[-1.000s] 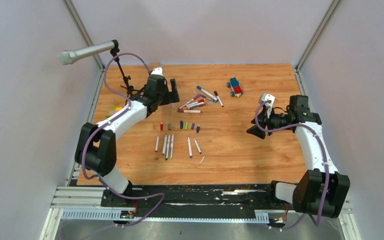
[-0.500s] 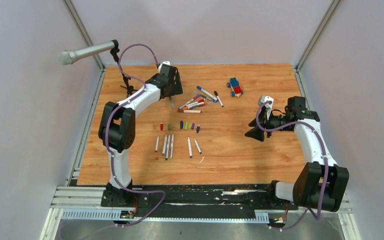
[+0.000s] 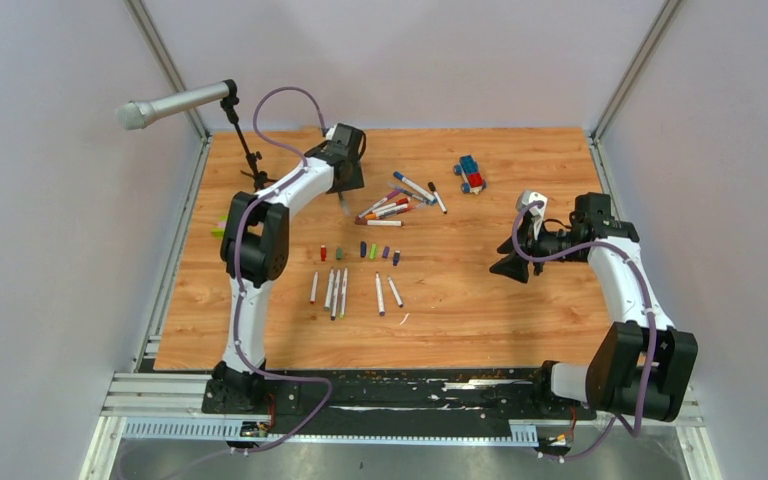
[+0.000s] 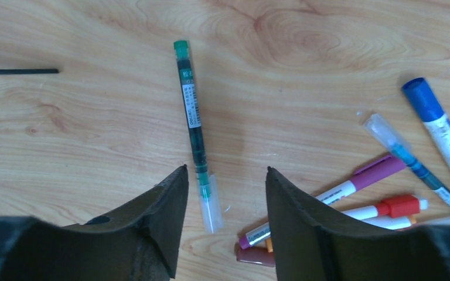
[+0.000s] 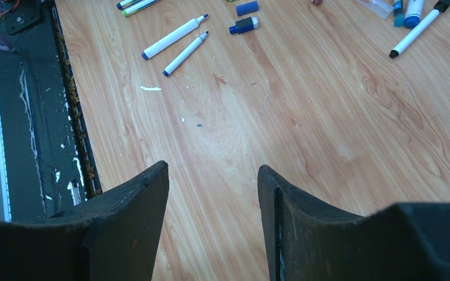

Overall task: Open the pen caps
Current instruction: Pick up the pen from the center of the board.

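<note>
My left gripper (image 3: pixel 346 186) (image 4: pixel 225 170) hangs open at the back of the table, over a green pen (image 4: pixel 191 114). The pen's clear cap (image 4: pixel 212 202) lies on the wood between the finger tips, apart from both. Right of it is a pile of capped pens (image 3: pixel 392 205) (image 4: pixel 381 171). Several loose pen caps (image 3: pixel 360 251) sit in a row mid-table, and uncapped pens (image 3: pixel 345 292) lie in a row below them. My right gripper (image 3: pixel 512 262) (image 5: pixel 212 167) is open above bare wood on the right, holding nothing.
A blue-and-red toy car (image 3: pixel 470 173) stands at the back right. A microphone (image 3: pixel 175 103) on a stand reaches over the back left corner. A green-yellow piece (image 3: pixel 218 230) lies at the left edge. The black rail (image 5: pixel 35 117) runs along the near table edge.
The left arm has stretched toward the back and its gripper has settled by the pen pile, its jaws narrower than before. The right arm has barely moved.
</note>
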`<state>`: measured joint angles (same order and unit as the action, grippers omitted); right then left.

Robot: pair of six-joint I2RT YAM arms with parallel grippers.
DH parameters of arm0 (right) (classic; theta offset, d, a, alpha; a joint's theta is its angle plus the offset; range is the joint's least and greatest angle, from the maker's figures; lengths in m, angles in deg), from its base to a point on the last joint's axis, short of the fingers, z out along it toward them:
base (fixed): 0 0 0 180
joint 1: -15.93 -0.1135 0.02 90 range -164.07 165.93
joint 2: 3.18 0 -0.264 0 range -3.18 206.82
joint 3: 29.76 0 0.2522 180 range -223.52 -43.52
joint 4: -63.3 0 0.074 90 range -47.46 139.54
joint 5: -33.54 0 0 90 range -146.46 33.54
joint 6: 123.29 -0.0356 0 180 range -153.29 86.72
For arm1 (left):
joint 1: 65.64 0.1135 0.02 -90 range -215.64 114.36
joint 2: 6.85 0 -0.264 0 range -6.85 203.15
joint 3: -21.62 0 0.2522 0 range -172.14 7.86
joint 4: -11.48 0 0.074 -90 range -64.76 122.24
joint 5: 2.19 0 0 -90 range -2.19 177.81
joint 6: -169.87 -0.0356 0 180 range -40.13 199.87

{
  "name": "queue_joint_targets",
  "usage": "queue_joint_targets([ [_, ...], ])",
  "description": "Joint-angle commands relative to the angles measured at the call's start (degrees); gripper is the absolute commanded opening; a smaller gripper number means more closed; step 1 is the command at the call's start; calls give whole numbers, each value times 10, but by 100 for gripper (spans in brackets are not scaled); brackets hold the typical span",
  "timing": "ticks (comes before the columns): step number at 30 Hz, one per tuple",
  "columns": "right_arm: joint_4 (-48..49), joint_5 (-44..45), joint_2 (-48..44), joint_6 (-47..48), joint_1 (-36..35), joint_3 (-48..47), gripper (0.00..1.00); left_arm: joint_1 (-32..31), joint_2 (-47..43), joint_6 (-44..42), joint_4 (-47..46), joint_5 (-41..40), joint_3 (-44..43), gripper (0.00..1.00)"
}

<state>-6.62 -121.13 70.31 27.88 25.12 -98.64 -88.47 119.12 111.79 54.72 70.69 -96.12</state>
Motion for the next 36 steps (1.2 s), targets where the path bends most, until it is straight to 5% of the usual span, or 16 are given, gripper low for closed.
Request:
queue_joint_targets([
  [1,4,-27,3,11,5,-10,58,2,14,9,24,-16,-26,55],
  [24,5,-19,16,5,6,-10,58,16,84,1,63,-26,-68,38],
  [28,4,-19,16,5,6,-10,58,18,85,-10,70,-30,-61,28],
  [34,7,-18,16,3,6,-8,58,20,70,-40,75,-13,-65,0],
  [36,7,-19,16,2,5,-6,58,21,45,-57,67,-17,-66,0],
])
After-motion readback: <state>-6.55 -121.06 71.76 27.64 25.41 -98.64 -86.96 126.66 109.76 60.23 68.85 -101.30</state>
